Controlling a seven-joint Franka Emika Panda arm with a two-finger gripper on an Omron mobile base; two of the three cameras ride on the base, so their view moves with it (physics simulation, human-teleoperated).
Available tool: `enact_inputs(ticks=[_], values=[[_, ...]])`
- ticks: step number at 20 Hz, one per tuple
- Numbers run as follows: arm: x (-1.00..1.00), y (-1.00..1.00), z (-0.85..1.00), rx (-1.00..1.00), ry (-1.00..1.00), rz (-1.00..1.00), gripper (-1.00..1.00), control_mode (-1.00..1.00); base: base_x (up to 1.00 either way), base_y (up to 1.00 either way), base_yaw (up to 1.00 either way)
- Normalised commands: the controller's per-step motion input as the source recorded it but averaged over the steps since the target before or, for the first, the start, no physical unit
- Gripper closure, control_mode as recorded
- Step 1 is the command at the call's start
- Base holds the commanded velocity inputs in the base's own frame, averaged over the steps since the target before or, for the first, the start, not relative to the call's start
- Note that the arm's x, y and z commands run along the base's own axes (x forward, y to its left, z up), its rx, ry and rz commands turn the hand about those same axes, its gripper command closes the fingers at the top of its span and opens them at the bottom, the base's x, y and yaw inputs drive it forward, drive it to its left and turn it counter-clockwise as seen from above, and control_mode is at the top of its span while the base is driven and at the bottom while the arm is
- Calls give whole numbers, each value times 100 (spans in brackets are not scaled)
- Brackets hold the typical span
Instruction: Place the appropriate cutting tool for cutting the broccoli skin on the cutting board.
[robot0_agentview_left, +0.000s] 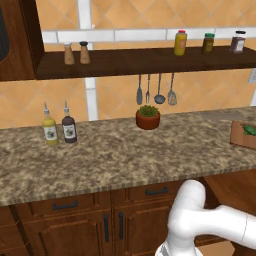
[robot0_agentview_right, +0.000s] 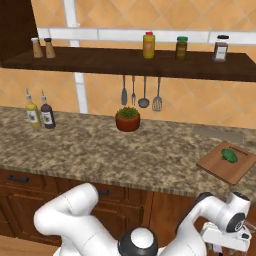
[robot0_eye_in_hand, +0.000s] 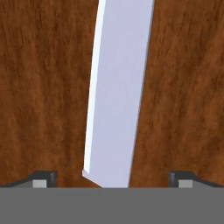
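The reddish-brown cutting board (robot0_agentview_right: 216, 166) lies on the counter at the right, cut off by the frame edge in the left base view (robot0_agentview_left: 240, 139). The small dark-green broccoli (robot0_agentview_right: 230, 155) sits on it (robot0_agentview_left: 249, 130). My gripper (robot0_eye_in_hand: 112, 178) is open, its two dark fingertips (robot0_eye_in_hand: 46, 177) far apart. Between them, touching neither, runs a long pale flat blade-like thing (robot0_eye_in_hand: 116, 96) in front of a dark wood surface (robot0_eye_in_hand: 43, 87). The white hand (robot0_agentview_right: 225, 238) hangs low, below the counter edge, right of the arm's base.
A leafy plant in a red-brown pot (robot0_agentview_right: 128, 119) stands mid-counter under several hanging utensils (robot0_agentview_right: 143, 92). Two bottles (robot0_agentview_right: 40, 112) stand at the left. A dark shelf (robot0_agentview_right: 125, 60) carries jars and shakers. Dark cabinet doors and drawers (robot0_agentview_left: 105, 220) front the granite counter (robot0_agentview_left: 115, 155).
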Motion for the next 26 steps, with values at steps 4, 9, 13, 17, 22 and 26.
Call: enact_inputs(ticks=[4, 9, 13, 17, 22, 26], values=[[-33, 23, -44, -1, 0, 0, -100, -100, 0, 0, 0], [-6, 52, -72, -5, -2, 0, -100, -100, 0, 0, 0], [0, 59, -88, -5, -5, 0, -100, -100, 0, 0, 0], [0, 35, -91, -1, -5, 0, 100, -100, 0, 0, 0], [0, 39, -67, 0, -4, 0, 100, -100, 0, 0, 0], [0, 60, -5, 0, -5, 0, 100, -100, 0, 0, 0]])
